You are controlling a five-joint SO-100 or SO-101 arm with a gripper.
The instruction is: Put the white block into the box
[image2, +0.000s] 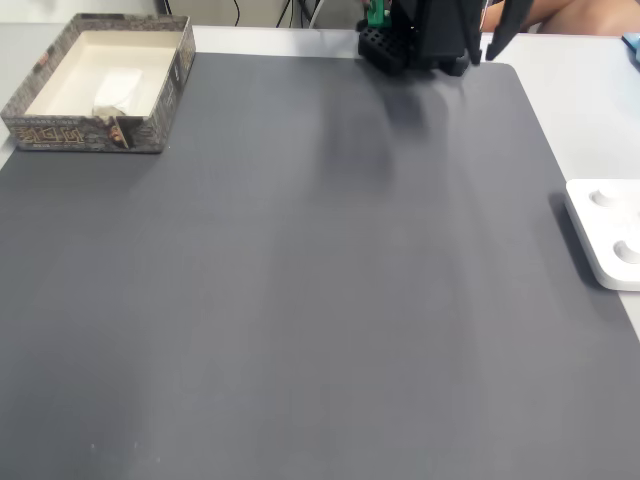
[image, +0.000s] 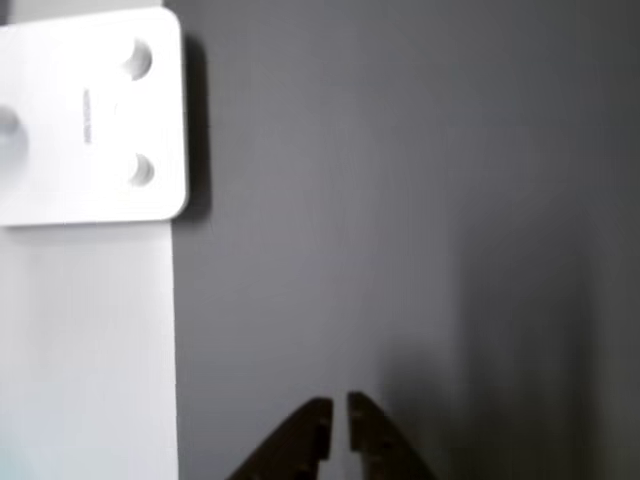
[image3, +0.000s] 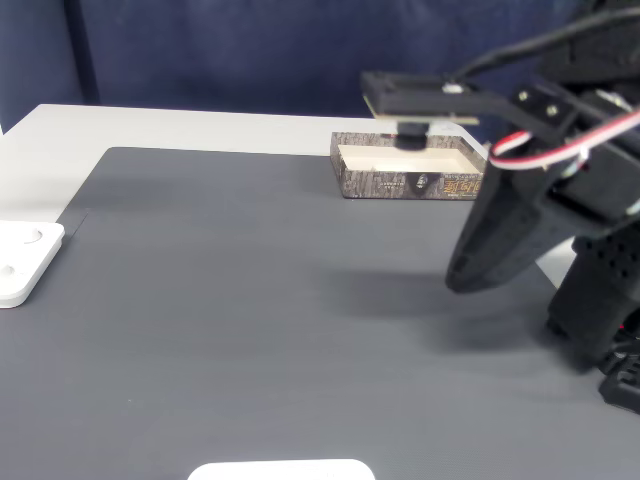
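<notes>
Small white rounded block (image2: pixel 118 88) lies inside shallow speckled-rim cream box (image2: pixel 160 110), well apart from dark two-finger gripper (image: pixel 340 420), fingertips nearly closed, empty

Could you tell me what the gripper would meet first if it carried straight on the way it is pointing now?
Probably just the bare grey mat. In the other view the gripper points along open mat, with the white device well off to the left of its line; depth is unclear.

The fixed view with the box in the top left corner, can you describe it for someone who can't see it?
A big dark grey mat covers the table, with a box at its top left corner holding a white block. The black robot arm sits at the top edge, and a white device with round buttons lies at the right edge.
</notes>
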